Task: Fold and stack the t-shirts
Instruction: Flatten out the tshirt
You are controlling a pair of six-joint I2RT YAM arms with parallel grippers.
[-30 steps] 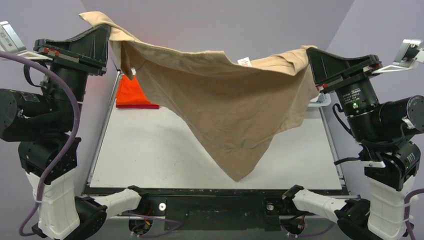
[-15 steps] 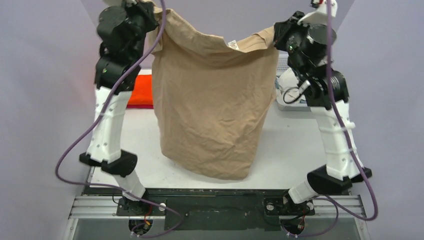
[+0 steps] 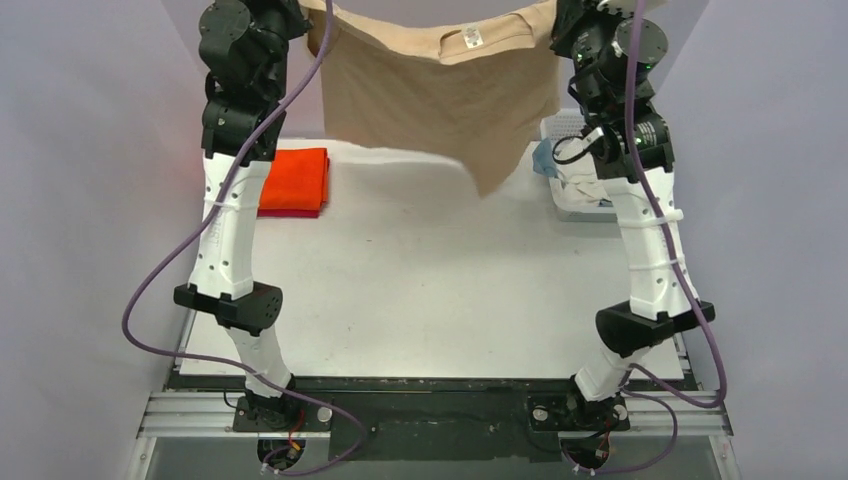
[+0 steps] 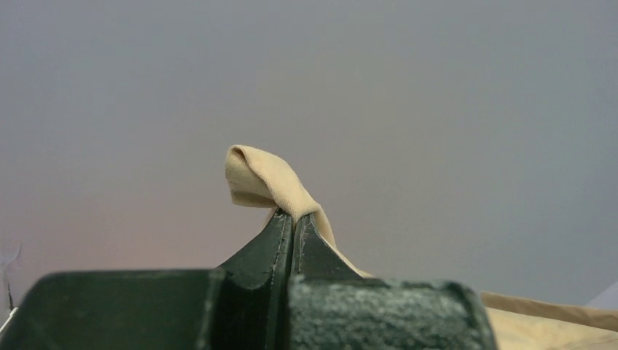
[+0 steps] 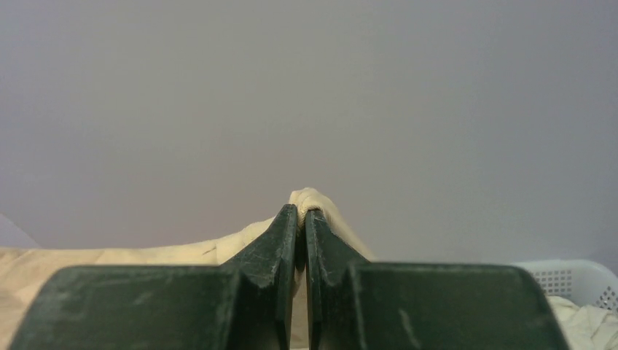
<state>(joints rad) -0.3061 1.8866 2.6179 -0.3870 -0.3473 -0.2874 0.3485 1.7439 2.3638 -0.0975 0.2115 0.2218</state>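
One tan t-shirt (image 3: 440, 90): hangs spread out, high over the far side of the table (image 3: 420, 280).
Left gripper (image 4: 293, 219): fingers pressed together on a bunched fold of its cloth.
Right gripper (image 5: 301, 215): clamped on the other top corner.
Orange t-shirt (image 3: 295, 180): folded, far left on the table.
Basket (image 3: 583, 211): far right, holding crumpled cloth.

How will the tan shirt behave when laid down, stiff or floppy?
Likely floppy: the tan shirt sags between left gripper and right gripper, hem hanging uneven. Probably light: thin pinches hold it all. May bunch on landing.
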